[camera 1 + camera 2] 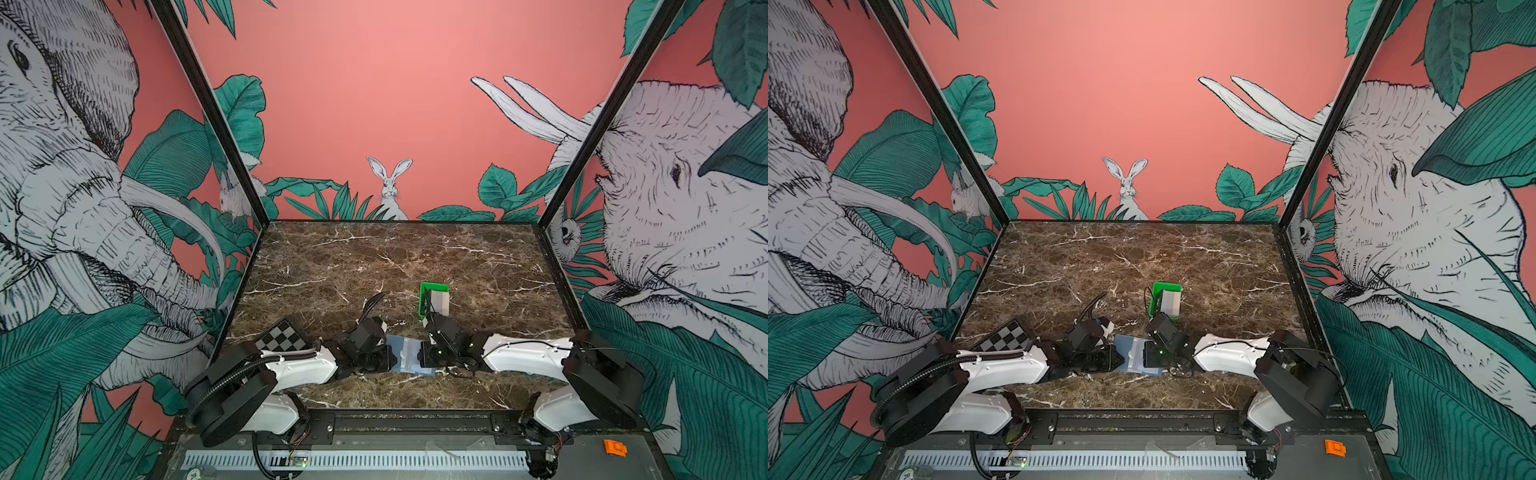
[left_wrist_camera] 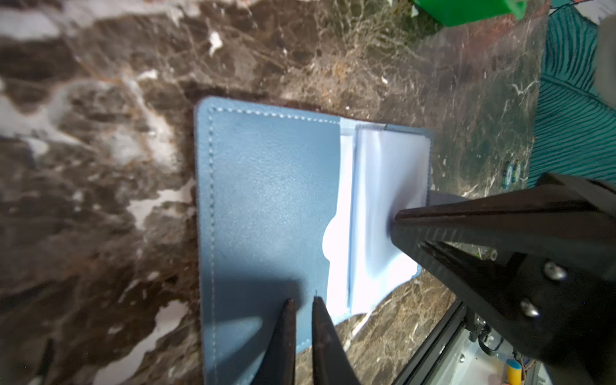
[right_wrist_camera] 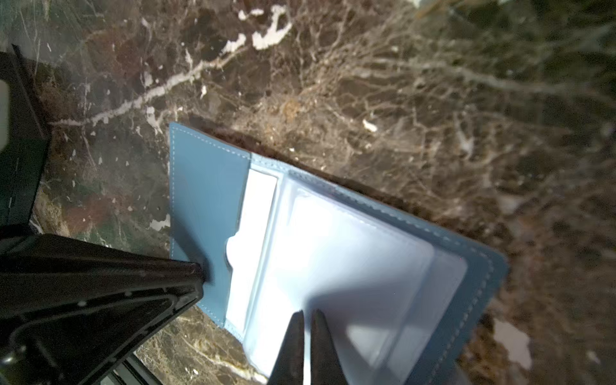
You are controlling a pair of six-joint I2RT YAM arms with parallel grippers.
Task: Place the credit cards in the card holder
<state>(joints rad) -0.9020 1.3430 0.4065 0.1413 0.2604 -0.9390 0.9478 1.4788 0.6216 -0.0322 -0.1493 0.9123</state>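
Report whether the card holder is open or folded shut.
Open. The card holder lies spread on the table, its inner blue pocket and clear plastic sleeves facing up in both wrist views.

Glare whitens the pockets of the card holder [image 3: 206, 200]; wrist views soft, top views bowed at edges.

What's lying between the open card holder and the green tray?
Only bare marble table lies between the card holder and the green tray; the left wrist view shows that stretch plainly.
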